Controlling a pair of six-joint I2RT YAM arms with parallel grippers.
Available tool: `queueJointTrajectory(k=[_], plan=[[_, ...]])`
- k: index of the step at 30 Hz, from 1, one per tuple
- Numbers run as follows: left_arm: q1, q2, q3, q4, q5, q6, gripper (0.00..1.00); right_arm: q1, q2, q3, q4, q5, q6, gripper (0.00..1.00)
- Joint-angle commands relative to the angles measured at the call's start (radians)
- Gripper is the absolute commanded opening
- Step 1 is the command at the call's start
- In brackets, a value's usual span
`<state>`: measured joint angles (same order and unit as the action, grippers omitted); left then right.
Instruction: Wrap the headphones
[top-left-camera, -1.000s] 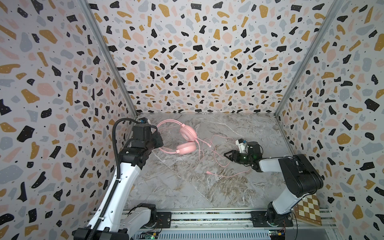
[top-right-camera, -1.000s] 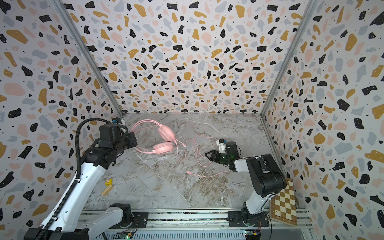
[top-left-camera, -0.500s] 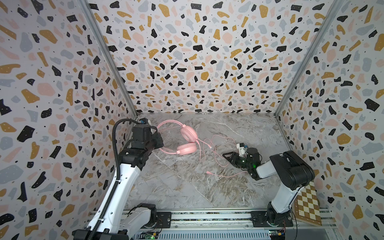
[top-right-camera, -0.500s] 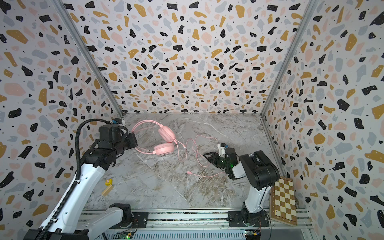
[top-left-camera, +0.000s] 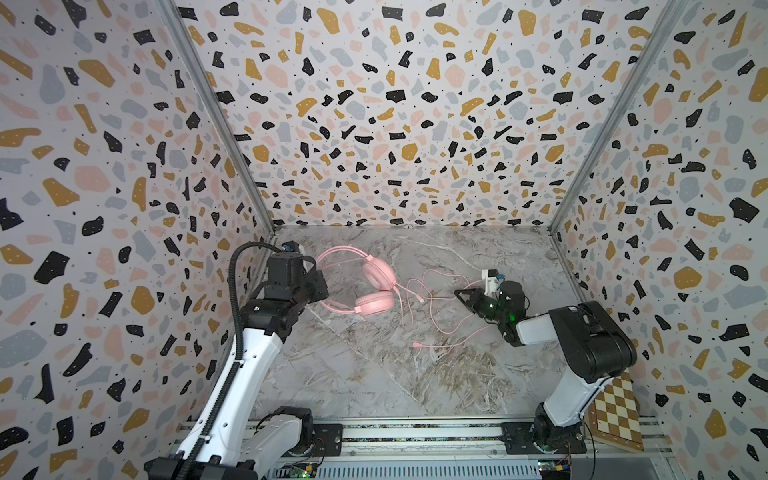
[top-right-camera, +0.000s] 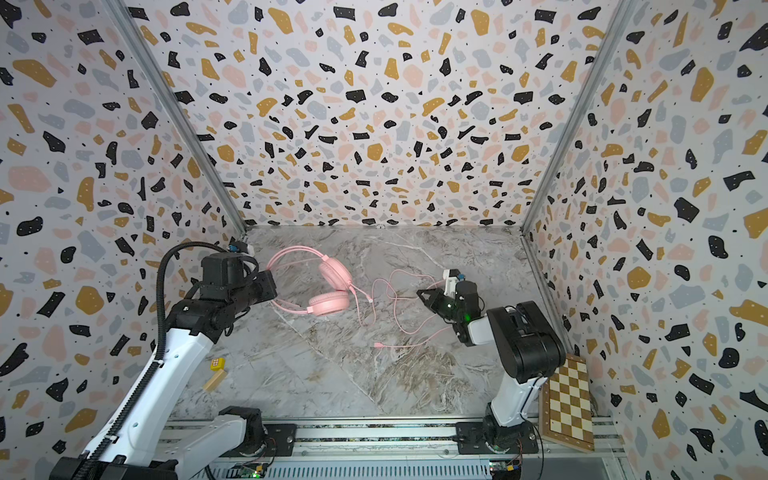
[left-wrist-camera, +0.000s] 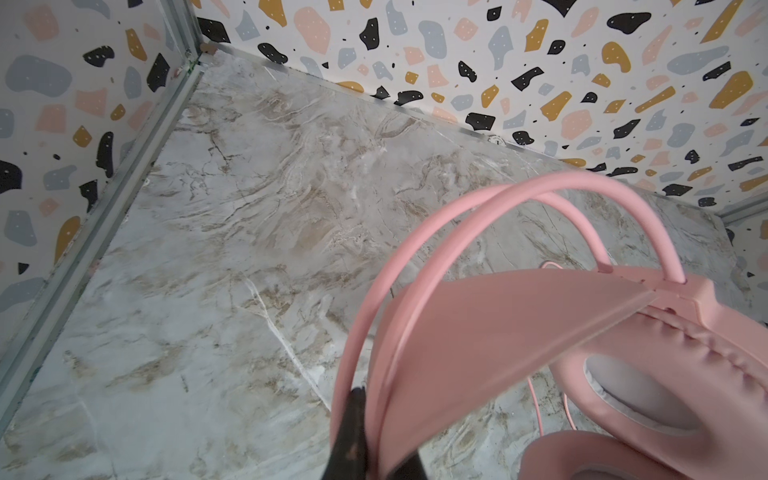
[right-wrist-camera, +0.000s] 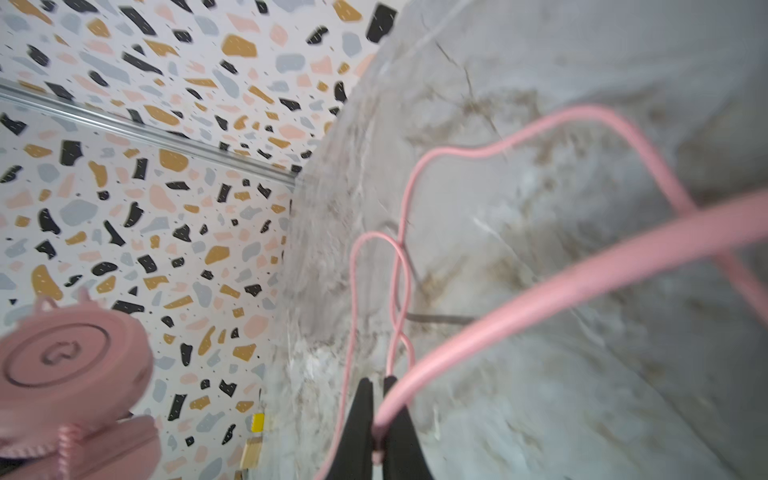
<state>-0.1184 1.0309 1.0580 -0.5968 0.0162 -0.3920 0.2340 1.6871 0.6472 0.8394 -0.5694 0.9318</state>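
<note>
**Top views.** The headphones (top-left-camera: 375, 302) are lying at about 10 o'clock on the bench (top-left-camera: 374, 382), with the earcups turned toward the middle. The left tool (top-left-camera: 321, 291) is meeting the headband (top-left-camera: 337, 252) at the headset's 9 o'clock side, and its jaws are hidden here. At 3 o'clock of the earcups the right tool (top-left-camera: 458, 292) is sitting low over the cable (top-left-camera: 432, 318). The cable is sprawling in loose, crossing loops between the two tools. The plug (top-left-camera: 415, 344) is lying free at 5 o'clock of the earcups. In a top view, two small blocks (top-right-camera: 216, 372) are lying at 8 o'clock, well apart from the work.

**Left wrist view.** The left tool (left-wrist-camera: 380, 453) is closed tight on the two thin headband (left-wrist-camera: 457, 216) wires, anchoring the headset. Both earcups are showing just beyond.

**Right wrist view.** The right tool (right-wrist-camera: 378, 419) is closed, pinching the cable (right-wrist-camera: 582, 270) between its tips. The cable is running away in overlapping loops toward an earcup (right-wrist-camera: 70, 365).

**Step in hand, as judged.** The cable has been gripped and is being readied for a first turn round the headset; no turn is yet showing. To do it well:
- The left tool should be holding the headband steady.
- The right tool should be lifting the cable clear of the bench.
- The right tool should be carrying the cable round the earcups under light, even tension.
- The crossed loops are likely to knot if pulled fast.
- The free plug will be trailing and may catch.
</note>
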Motion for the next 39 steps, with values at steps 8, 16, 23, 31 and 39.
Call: queueJointTrajectory(k=[8, 16, 23, 31, 39], plan=[[-0.016, -0.08, -0.074, 0.107, 0.227, 0.077, 0.0, -0.125, -0.217, 0.502, -0.582, -0.066, -0.298, 0.0], [-0.02, -0.084, -0.086, 0.085, 0.172, 0.109, 0.0, -0.249, -0.285, 0.69, -0.773, -0.013, -0.396, 0.01], [-0.021, -0.064, -0.092, 0.121, 0.223, 0.075, 0.0, -0.317, -0.297, 0.711, -0.874, -0.015, -0.468, 0.03], [-0.021, -0.068, -0.07, 0.141, 0.251, 0.055, 0.0, -0.314, -0.358, 0.352, -0.831, 0.008, -0.541, 0.23], [-0.021, -0.072, -0.053, 0.177, 0.214, 0.012, 0.0, -0.281, -0.406, 0.285, -1.011, 0.111, -0.679, 0.68]])
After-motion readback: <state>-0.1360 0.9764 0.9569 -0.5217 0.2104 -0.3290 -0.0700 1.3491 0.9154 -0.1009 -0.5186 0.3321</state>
